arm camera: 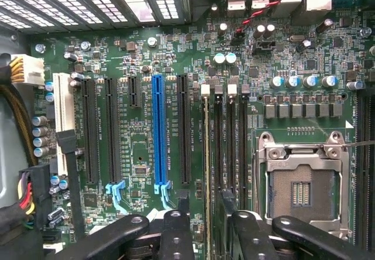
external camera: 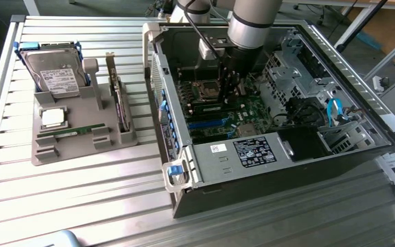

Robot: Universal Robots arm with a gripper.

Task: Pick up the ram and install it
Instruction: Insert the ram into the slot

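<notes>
While the long, thin green stick I take for the ram (arm camera: 206, 172) stands edge-on in a black memory slot of the green motherboard (arm camera: 140, 154), my claw (arm camera: 209, 222) hangs spread astride it, gripping nothing. If half-seated, it could tilt should a black finger (arm camera: 176, 228) graze it. The wrist view gives that slot line; the exterior view adds the open grey computer case (external camera: 183, 154) on the slatted metal table (external camera: 81, 200).

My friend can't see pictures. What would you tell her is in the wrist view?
A green motherboard inside an open computer, seen from just above, with the black fingers of the open pincer at the near edge. One blue slot stands among long black slots, and a ram sits edge-on in a slot beside the empty silver processor socket.
</notes>
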